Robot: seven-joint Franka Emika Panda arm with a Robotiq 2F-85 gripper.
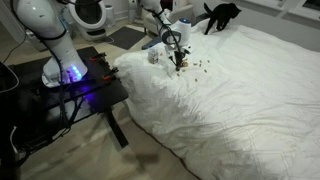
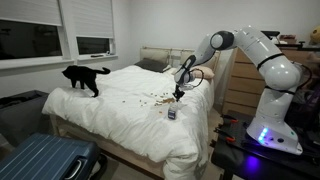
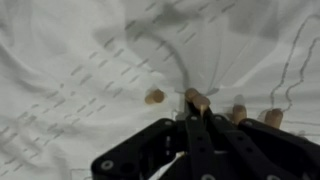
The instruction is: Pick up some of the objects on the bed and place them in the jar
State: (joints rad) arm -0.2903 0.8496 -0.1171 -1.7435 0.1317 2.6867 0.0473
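The bed (image 1: 250,100) has a rumpled white duvet and also shows in an exterior view (image 2: 120,115). Tiny tan and brown bits (image 1: 195,66) lie scattered on it in both exterior views (image 2: 150,99). The small pale jar (image 1: 154,56) stands on the duvet near the bed's edge, also seen in an exterior view (image 2: 172,114). My gripper (image 1: 179,60) is down on the duvet beside the jar (image 2: 178,93). In the wrist view my gripper (image 3: 196,108) is shut on a tan bit (image 3: 197,99). More bits (image 3: 154,97) lie beside it.
A black cat (image 1: 220,14) stands on the far part of the bed, also visible in an exterior view (image 2: 84,76). A black table (image 1: 85,90) holds the robot base beside the bed. A blue suitcase (image 2: 45,160) lies on the floor.
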